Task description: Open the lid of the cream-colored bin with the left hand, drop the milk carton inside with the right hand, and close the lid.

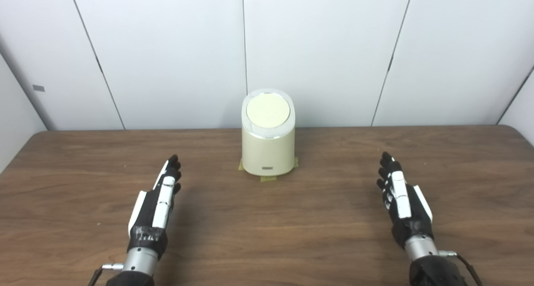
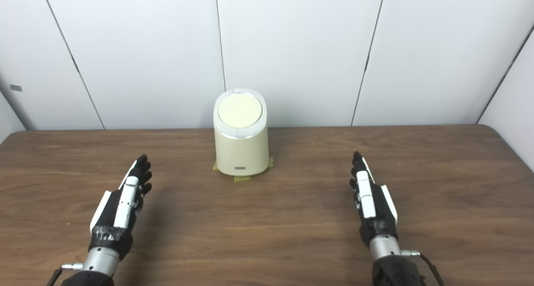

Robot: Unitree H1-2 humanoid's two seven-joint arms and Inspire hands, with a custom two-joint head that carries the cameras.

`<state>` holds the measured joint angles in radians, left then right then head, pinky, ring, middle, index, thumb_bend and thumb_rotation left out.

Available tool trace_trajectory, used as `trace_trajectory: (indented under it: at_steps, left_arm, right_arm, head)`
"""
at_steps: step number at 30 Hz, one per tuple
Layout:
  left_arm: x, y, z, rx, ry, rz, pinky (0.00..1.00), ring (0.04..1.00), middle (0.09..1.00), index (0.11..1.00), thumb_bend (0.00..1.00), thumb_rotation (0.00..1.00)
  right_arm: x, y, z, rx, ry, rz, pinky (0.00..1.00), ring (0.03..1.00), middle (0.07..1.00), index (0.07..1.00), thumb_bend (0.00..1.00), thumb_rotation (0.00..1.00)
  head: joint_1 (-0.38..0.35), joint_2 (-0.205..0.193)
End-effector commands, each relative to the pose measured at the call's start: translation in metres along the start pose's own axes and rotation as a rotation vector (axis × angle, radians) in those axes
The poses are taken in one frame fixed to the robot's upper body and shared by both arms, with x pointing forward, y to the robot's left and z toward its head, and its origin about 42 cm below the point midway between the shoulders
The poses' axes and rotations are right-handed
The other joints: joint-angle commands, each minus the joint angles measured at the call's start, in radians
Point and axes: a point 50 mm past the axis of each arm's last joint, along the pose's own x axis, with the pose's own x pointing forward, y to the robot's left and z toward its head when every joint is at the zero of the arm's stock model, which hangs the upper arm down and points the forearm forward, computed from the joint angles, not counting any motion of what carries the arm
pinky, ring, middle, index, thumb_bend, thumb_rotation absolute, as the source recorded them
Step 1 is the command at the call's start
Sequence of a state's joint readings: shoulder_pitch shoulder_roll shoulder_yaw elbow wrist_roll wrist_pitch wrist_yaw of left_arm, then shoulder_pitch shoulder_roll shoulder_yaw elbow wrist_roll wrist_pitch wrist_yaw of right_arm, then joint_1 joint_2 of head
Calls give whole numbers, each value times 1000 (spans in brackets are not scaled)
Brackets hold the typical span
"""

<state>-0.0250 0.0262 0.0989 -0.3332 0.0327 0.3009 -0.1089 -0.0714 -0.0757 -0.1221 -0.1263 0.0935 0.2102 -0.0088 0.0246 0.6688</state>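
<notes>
A cream-colored bin stands at the back middle of the wooden table, fixed with tape at its base. Its round lid lies shut on top. My left hand is held well above the table at the front left, fingers straight and apart, holding nothing. My right hand is at the front right, also flat, open and empty. Both hands are well apart from the bin. No milk carton shows in either view.
The wooden table reaches to a white panelled wall just behind the bin. Its right back corner is rounded. Yellow tape pieces stick out under the bin.
</notes>
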Motion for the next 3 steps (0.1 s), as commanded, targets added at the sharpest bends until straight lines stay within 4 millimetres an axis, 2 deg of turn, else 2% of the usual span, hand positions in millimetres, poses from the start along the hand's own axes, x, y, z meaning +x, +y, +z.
trace_trajectory:
  at_steps: [1, 3]
  left_arm:
    - [1, -3, 13, -29, -58, 11, 994, 986, 984, 990, 474, 1000]
    - [-3, -1, 9, -52, -51, 25, 997, 986, 981, 989, 464, 1000]
  right_arm:
    - [2, 0, 18, 30, -79, 19, 998, 1000, 999, 992, 615, 1000]
    - [-3, 3, 17, 65, -75, 28, 993, 1000, 999, 988, 603, 1000]
  head:
    - [-2, 0]
    - [-7, -18]
